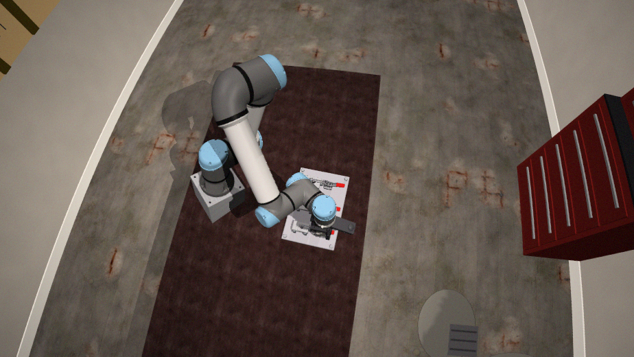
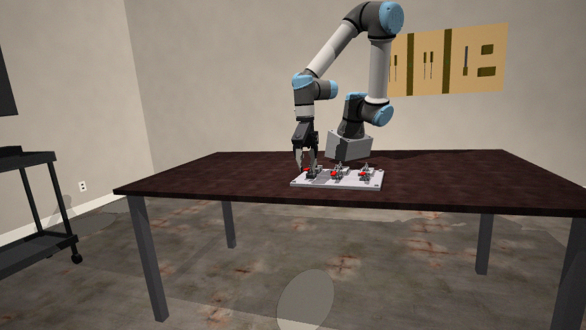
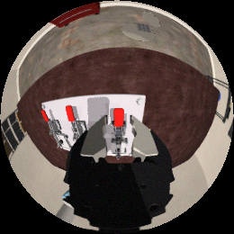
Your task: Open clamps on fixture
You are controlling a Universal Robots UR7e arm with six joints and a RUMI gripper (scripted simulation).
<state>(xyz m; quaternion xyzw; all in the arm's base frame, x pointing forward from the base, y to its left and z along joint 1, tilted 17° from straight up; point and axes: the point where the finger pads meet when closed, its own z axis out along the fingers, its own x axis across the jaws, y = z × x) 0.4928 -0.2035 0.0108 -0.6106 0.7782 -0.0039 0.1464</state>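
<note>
A white fixture plate (image 1: 329, 244) (image 2: 340, 185) (image 3: 56, 107) lies on the dark table and carries three toggle clamps with red handles. My gripper (image 1: 322, 231) (image 2: 306, 167) (image 3: 118, 115) hangs straight down over the end clamp (image 2: 306, 169) (image 3: 118, 118), the leftmost in the exterior view. Its fingers stand partly apart, one on each side of that clamp's handle, with small gaps and no grip on it. The middle clamp (image 1: 337, 208) (image 2: 333, 173) (image 3: 69, 112) and the far clamp (image 1: 339, 185) (image 2: 362, 174) (image 3: 45, 115) stand free beside it. Small grey parts sit under the clamps.
The arm's grey base block (image 1: 217, 195) (image 2: 348, 147) stands on the table just behind the fixture. The table's front edge (image 2: 328, 200) lies close to the plate. A red drawer cabinet (image 1: 576, 186) and a black cart (image 2: 24, 197) stand off the table.
</note>
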